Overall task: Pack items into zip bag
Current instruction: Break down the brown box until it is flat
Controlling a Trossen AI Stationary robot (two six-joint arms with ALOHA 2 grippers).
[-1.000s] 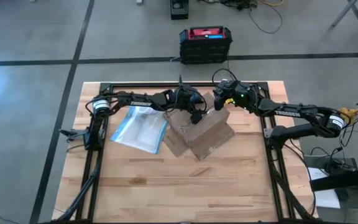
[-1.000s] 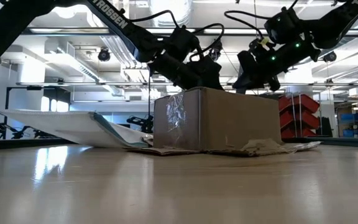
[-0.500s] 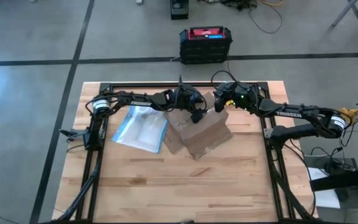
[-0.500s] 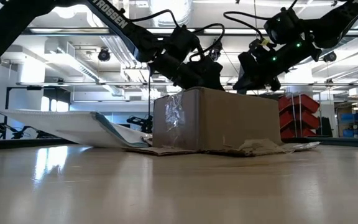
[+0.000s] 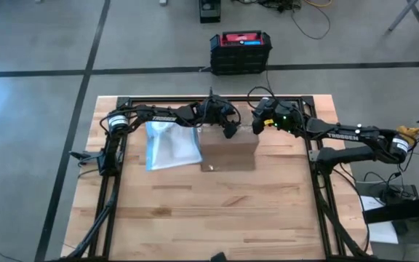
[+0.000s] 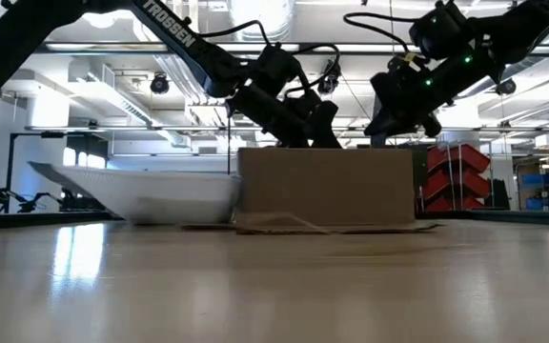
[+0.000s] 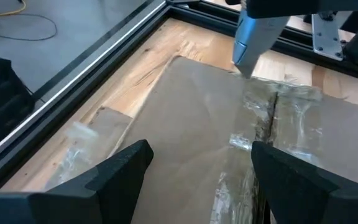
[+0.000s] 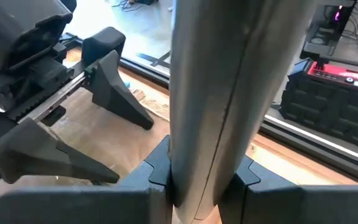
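High view: the box (image 5: 228,151) sits square at the centre of the table (image 5: 217,218), its bottom flaps spread out on the table, with the bag (image 5: 171,145), its left end raised, just left of it, touching its left side. The left gripper (image 5: 230,129) hangs over the box's upper edge, above centre frame, and the right gripper (image 5: 257,125) sits just right of it at the box's upper right corner.

In the left wrist view, the left gripper's fingers (image 7: 120,168) are spread wide above the taped box top (image 7: 241,155), holding nothing, while a grey tool (image 7: 253,31) points down at the cardboard's far edge.

In the right wrist view, the right gripper (image 8: 201,186) is pinching that grey tool (image 8: 229,81) between its fingers.

In the low view, both arms lean in over the box (image 6: 327,189) from the upper frame; the bag (image 6: 141,191) rests at centre left against it.
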